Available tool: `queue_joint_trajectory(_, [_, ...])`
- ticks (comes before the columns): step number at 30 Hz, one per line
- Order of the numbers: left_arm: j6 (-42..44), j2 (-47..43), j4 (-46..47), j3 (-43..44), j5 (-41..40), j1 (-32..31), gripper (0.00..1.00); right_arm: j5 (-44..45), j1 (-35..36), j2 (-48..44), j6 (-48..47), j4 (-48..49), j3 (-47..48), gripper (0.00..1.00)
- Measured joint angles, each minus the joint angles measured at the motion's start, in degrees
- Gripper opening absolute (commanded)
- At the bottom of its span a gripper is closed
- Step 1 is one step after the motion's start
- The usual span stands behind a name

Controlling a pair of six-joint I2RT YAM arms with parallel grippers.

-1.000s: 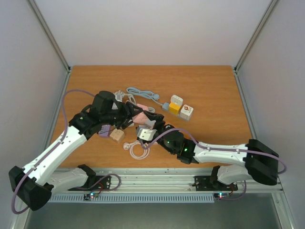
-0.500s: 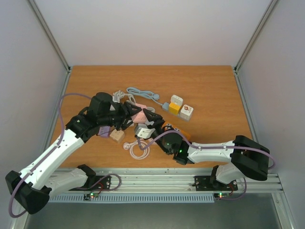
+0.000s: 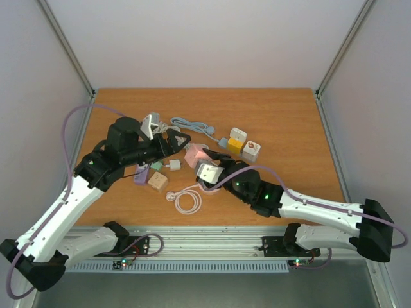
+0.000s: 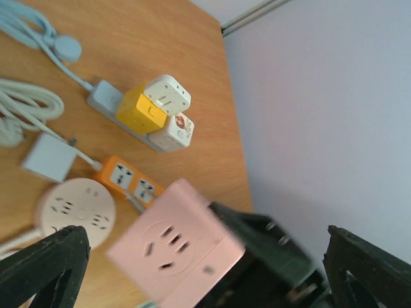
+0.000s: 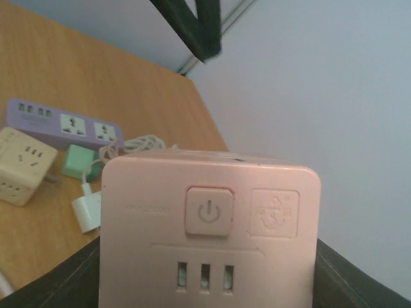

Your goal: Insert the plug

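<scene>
The pink socket cube is ringed by clutter: a small white plug and green adapter at 9 o'clock, a beige cube and purple power strip at 8, a coiled white cable at 6, and a yellow-and-white cube strip at 2. Bare wood of the table is seen beyond the coiled blue-grey cable at 12 o'clock, up to the far edge. The rounded cube, showing a power button, three slots and a socket face, is gripped above the table by the right gripper, while the left gripper is spread wide and empty just beside it at 10.
</scene>
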Motion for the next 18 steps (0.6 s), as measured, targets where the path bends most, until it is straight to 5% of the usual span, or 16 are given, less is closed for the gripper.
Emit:
queue_joint_trajectory(9, [22.3,-4.6,-3.8,-2.4,2.8,0.0,0.99,-9.6,-3.2,-2.8,13.7,-26.3,10.1,0.30])
queue_joint_trajectory(18, [24.3,-3.4,-0.2,-11.1,13.0,0.0,0.97,-18.0,-4.3,-1.9,21.9,-37.3,15.1,0.31])
